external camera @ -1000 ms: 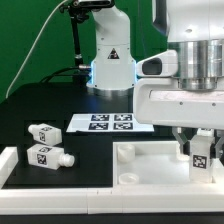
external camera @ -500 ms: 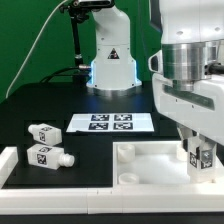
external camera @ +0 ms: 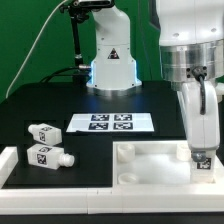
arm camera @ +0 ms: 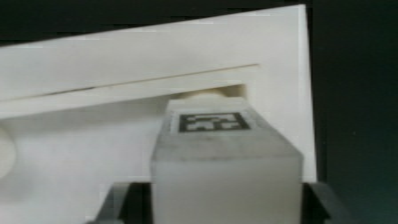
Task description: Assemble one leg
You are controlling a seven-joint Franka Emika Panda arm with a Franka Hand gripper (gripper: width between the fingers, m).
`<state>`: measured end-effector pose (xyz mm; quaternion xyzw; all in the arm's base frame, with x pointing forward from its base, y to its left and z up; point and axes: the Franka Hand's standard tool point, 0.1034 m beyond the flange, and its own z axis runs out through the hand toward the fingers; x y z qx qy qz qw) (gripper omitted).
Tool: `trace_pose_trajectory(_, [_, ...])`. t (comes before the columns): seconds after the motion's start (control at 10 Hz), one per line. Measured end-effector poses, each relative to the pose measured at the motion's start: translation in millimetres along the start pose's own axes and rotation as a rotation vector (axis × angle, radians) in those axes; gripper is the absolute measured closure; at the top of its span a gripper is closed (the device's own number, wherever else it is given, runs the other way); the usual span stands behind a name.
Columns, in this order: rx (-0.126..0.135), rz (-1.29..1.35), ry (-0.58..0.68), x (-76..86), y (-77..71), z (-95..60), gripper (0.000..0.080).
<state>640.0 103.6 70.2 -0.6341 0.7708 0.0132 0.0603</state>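
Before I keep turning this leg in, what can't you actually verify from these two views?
- Leg tip and the hole: hidden in the wrist view by the leg's own body; in the exterior view the tray's front wall covers them.
- Seating depth: not visible in either view.
- Gripper fingers: cut off by the wrist frame's edge.
- Panel: its right part is cut off in the exterior view.

Backdrop (external camera: 30, 40): plain green wall behind the bench. Table (external camera: 60, 105): matte black top, evenly lit. Marker board (external camera: 110, 123) lies flat near the table's middle. No windows visible.
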Motion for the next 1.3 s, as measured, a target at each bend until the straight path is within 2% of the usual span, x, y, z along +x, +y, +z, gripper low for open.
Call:
trace_pose_trajectory(0.6, [0.001,0.195,-0.008,2.5,0.6,-0.7,0.0514])
trace_pose_trajectory(0.7, [0.0,0.192,-0.007,2.6,1.0,0.2,0.0379])
trace_pose_trajectory(0.8, [0.006,0.188,-0.008,1.9,0.0,-0.9,0.0379])
trace_pose_trajectory(0.9, [0.033,0.178,-0.016,-0.8,-4.6,-7.5,0.0248])
trace_pose_trajectory(1.0, [0.05,0.156,-0.029,-3.3,-6.6,-21.9,0.017])
trace_pose_trajectory(1.2, [0.053,0.112,-0.043,-4.0,-13.0,-39.3,0.0156])
trace_pose_trajectory(1.3, [0.054,0.11,-0.039,-4.2,-11.8,-35.4,0.0151])
